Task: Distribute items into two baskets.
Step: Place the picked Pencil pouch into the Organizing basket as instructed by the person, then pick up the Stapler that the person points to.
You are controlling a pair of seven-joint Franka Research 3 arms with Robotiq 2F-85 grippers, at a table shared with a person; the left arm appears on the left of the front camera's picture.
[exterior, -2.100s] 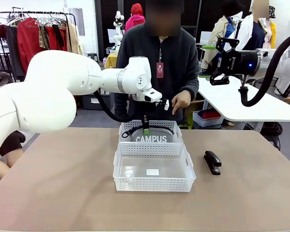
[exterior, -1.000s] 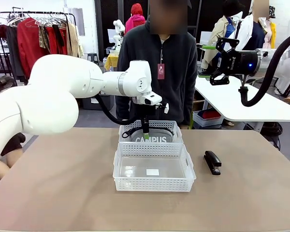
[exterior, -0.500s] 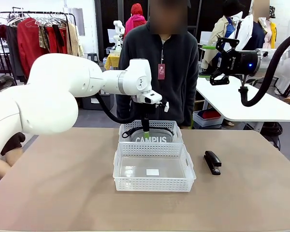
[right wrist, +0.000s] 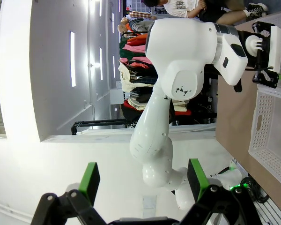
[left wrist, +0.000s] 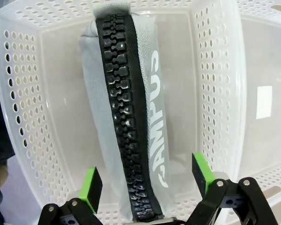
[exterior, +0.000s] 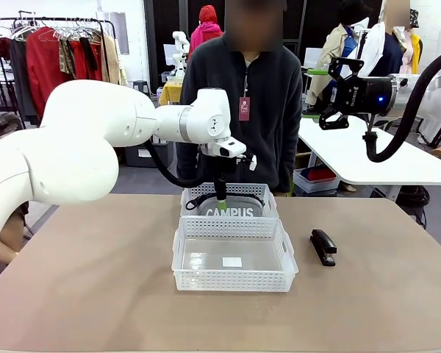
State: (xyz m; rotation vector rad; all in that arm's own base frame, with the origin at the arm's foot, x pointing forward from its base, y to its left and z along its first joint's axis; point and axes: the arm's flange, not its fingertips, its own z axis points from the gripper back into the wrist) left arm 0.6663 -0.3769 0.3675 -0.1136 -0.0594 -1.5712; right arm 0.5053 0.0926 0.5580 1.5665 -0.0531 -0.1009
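The grey "CAMPUS" pouch (exterior: 231, 210) lies in the far basket (exterior: 193, 195), zipper side up in the left wrist view (left wrist: 126, 117). My left gripper (exterior: 221, 195) hangs open just above it, and its green pads (left wrist: 91, 183) stand either side of the pouch without touching it. The near basket (exterior: 184, 257) holds nothing but a white sticker (exterior: 232, 262) on its floor. The black stapler (exterior: 323, 246) lies on the table to its right. My right gripper (exterior: 325, 95) is raised high at the right, open with nothing in it (right wrist: 142, 179).
A person (exterior: 246, 95) stands close behind the far basket, arms down. A white table (exterior: 367, 158) lies behind on the right. Bare brown tabletop (exterior: 95, 279) stretches left of and in front of the baskets.
My left gripper has opened, let go of the pouch and risen slightly; the pouch now rests in the far basket. The right arm has not moved.
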